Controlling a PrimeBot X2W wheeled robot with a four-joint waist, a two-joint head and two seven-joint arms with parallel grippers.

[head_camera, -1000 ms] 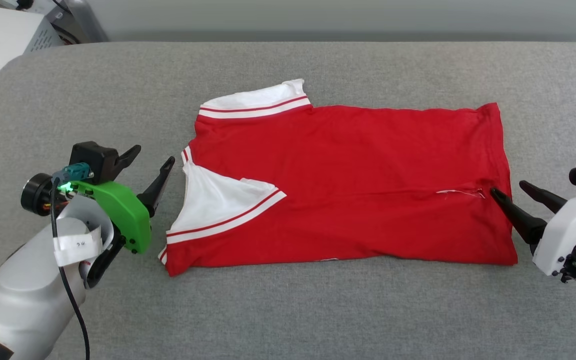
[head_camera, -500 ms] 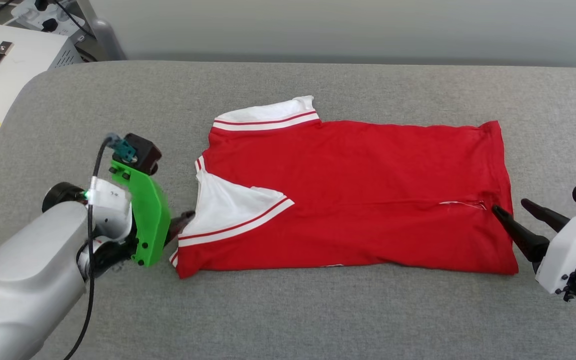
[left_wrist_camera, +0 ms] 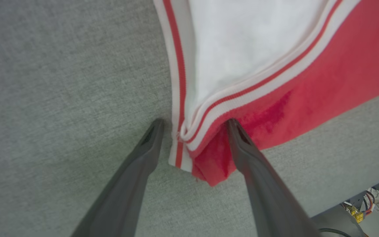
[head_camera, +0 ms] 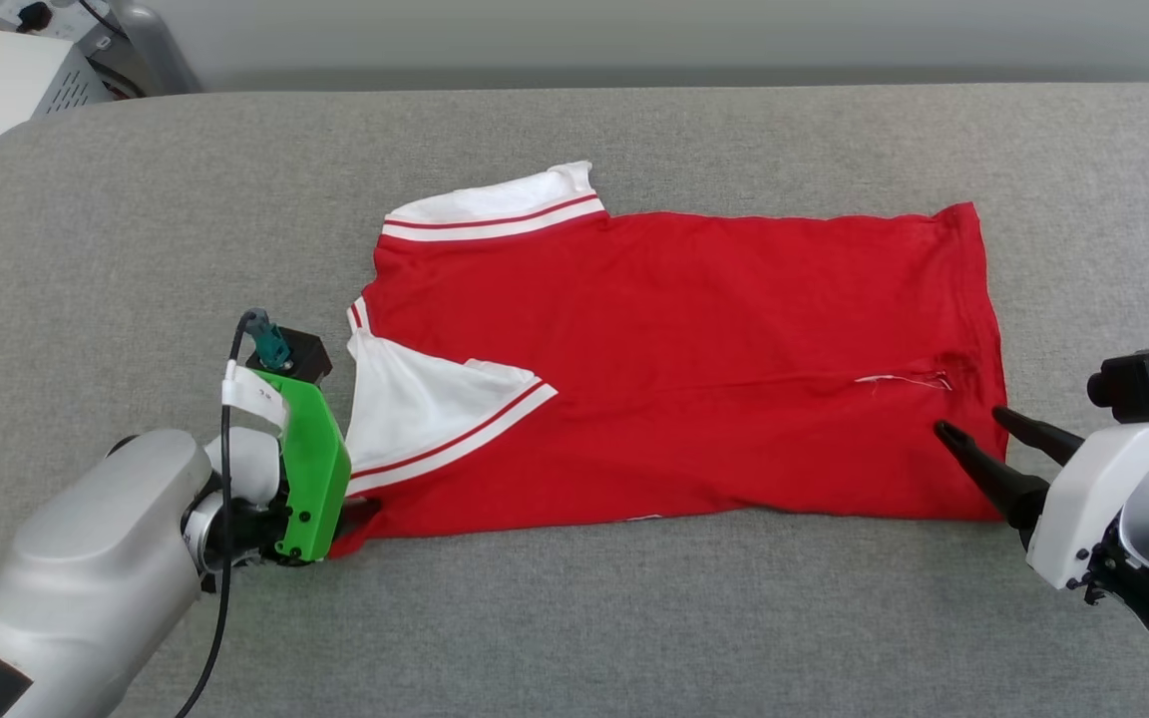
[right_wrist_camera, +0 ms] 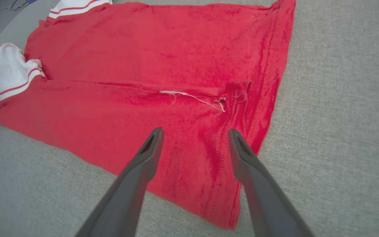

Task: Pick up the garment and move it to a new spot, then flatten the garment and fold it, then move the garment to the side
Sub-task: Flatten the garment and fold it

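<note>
Left gripper [left_wrist_camera: 194, 121] stands wide open at the near left corner of the garment [head_camera: 714, 369], its two dark fingers straddling that corner: one tip rests on the grey padded surface [head_camera: 574, 618] just beside the striped trim, the other lies over the red cloth, and nothing is pinched between them. A second ago this gripper was well clear of the shirt, off to its left with the fingers pointing at the collar side; half a second ago it had turned over and dropped toward the white sleeve [head_camera: 405, 399]. In the head view the left gripper [head_camera: 360, 509] is now mostly hidden behind its green mount [head_camera: 315, 479], pressed up to the corner.

Right gripper [head_camera: 968, 419] is open too, holding nothing. Earlier its tips sat at the garment's right edge, beside the loose white thread [right_wrist_camera: 192, 97]; now they reach over the red cloth, nearer the near right corner. The right wrist view shows the right gripper [right_wrist_camera: 194, 130] with both fingers above the hem area; they do not touch the fabric.

The garment lies flat in the middle of the grey surface, folded lengthwise, sleeves toward the robot's left, its shape unchanged. The head camera itself has shifted between the pictures
</note>
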